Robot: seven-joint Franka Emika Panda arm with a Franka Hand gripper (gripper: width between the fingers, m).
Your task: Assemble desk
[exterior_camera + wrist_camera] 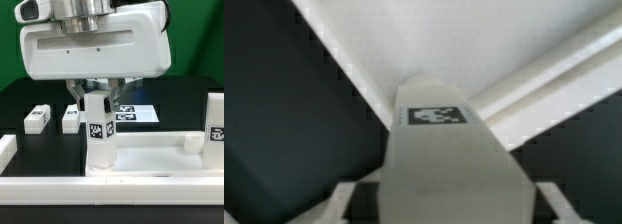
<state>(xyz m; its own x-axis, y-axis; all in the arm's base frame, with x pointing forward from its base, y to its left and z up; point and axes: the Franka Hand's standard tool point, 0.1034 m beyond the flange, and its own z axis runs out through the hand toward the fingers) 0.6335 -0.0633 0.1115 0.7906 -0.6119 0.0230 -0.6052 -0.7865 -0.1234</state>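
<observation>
White tabletop [150, 158] lies flat, rim up. A tagged leg [98, 135] stands upright on it, close by the rim. Beyond the tabletop, two block legs [38, 119] lie side by side; another upright leg [215, 120] stands at the tabletop's end on the exterior view's right.

My gripper [97, 100], glossy white housing [95, 50] with rounded corners, silvery ribbed wrist collar [88, 12] above, black fitting [30, 10] beside it, slim light grey fingers [76, 96] underneath.

You have the tabletop [150, 158] along the table's [15, 100] front edge, with one leg [98, 135] upright on it. Behind, toward the exterior view's left, lie a second leg [38, 118] and a third leg [70, 118]. The marker board [140, 112] lies behind the middle, and a fourth leg [214, 122] stands at the exterior view's right.
</observation>
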